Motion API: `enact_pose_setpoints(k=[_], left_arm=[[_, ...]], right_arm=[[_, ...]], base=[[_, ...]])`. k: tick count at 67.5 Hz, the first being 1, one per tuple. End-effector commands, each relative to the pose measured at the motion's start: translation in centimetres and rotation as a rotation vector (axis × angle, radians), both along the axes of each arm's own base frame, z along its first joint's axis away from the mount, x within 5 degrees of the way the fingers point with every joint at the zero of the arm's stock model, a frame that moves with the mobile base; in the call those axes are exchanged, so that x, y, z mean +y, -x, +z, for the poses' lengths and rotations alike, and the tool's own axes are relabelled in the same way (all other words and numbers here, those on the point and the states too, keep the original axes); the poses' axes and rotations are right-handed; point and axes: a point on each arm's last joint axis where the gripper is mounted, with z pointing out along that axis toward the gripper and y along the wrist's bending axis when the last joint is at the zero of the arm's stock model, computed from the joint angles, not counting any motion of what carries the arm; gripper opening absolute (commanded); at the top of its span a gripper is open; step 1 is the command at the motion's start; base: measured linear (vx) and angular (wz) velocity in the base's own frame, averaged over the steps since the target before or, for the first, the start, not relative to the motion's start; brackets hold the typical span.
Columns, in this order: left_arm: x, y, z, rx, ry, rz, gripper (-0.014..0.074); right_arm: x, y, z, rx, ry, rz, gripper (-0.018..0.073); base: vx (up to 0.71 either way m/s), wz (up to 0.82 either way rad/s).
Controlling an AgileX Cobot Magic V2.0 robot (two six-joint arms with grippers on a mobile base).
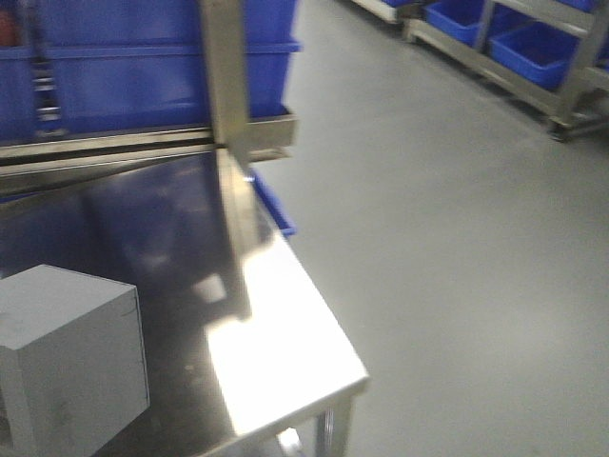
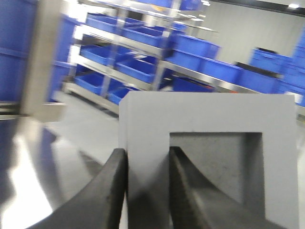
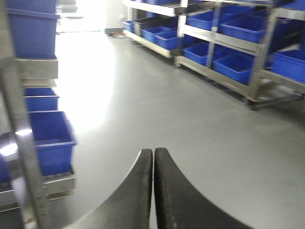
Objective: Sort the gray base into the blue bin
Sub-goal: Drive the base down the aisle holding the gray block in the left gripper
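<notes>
Left wrist view tells the most: my left gripper (image 2: 147, 157) is narrowed onto one wall of the gray base (image 2: 209, 112). One finger (image 2: 107, 200) lies against the outer side and the other stands inside the square recess, so the wall is pinched between them. The recessed face is turned toward this camera. Behind the base, far off and blurred, are steel shelves (image 2: 143, 62) loaded with blue crates (image 2: 200, 47).

Right wrist view shows my right gripper (image 3: 153, 152) with its two fingers pressed flat together and nothing between them. It hangs over bare gray floor (image 3: 190, 124). At the left, near a steel post (image 3: 24, 157), a blue bin (image 3: 47, 140) with smooth walls and a thick rim sits on a low rack, and more blue ones are stacked above it. Far right are more shelves with crates.

Front view alone shows the base (image 1: 71, 352) from outside: a plain gray block at the near left over a shiny steel table (image 1: 285, 352). The recess does not show from here, neither gripper is in sight, and I cannot tell whether the block touches the tabletop. An upright post (image 1: 228, 95) rises at the table's far edge, with large blue crates (image 1: 124, 76) behind it at the far left.
</notes>
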Motion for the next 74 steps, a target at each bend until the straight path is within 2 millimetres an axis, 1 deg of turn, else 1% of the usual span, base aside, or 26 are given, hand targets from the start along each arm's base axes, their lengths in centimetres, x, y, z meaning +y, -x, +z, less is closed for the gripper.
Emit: enact_pose_setpoints(k=[1, 21, 54, 74], left_arm=[[-0.02, 0.20, 1.83, -0.101, 0.068, -0.015, -0.0007], [-0.02, 0.20, 1.83, -0.101, 0.068, -0.015, -0.0007], [-0.01, 0.20, 1.83, -0.101, 0.068, -0.014, -0.0007], [-0.01, 0.20, 1.83, -0.101, 0.068, -0.014, -0.0007]], right_arm=[[0.03, 0.02, 0.49, -0.079, 0.019, 0.005, -0.0005], [0.03, 0.02, 0.49, -0.079, 0.019, 0.005, -0.0005], [0.03, 0.02, 0.49, -0.079, 0.019, 0.005, -0.0005], [0.03, 0.02, 0.49, -0.079, 0.019, 0.005, -0.0005]], base=[[-0.07, -0.80], [-0.06, -0.73], [0.02, -0.46], [0.07, -0.71]])
